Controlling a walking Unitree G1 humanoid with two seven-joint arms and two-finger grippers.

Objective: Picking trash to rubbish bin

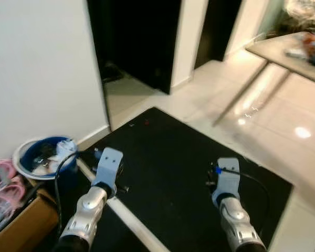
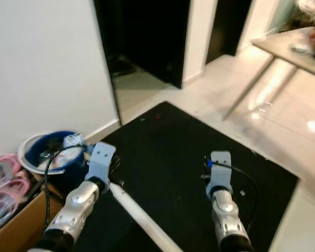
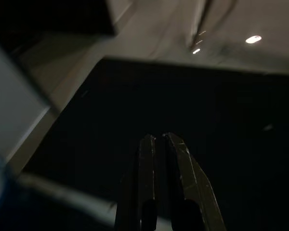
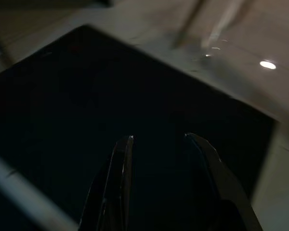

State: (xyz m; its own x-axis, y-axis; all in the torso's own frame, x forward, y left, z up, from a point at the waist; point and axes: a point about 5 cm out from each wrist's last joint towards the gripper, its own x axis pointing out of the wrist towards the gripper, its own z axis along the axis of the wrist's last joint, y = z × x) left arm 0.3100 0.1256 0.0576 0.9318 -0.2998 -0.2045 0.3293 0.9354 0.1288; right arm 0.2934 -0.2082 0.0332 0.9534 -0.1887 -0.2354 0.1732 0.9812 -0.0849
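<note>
Both claws hang empty over the black mat (image 1: pixel 184 173): left claw (image 3: pixel 159 144) pressed closed, right claw (image 4: pixel 159 144) parted. Blur suggests walking, so an arm could clip the full rubbish bin (image 1: pixel 44 156) nearby.

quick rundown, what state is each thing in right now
rubbish bin: upright beside the wall, trash inside
left gripper: shut, empty, over the black mat
right gripper: open, empty, over the mat
cardboard box: open, pink items inside
table: upright, things on top
</note>
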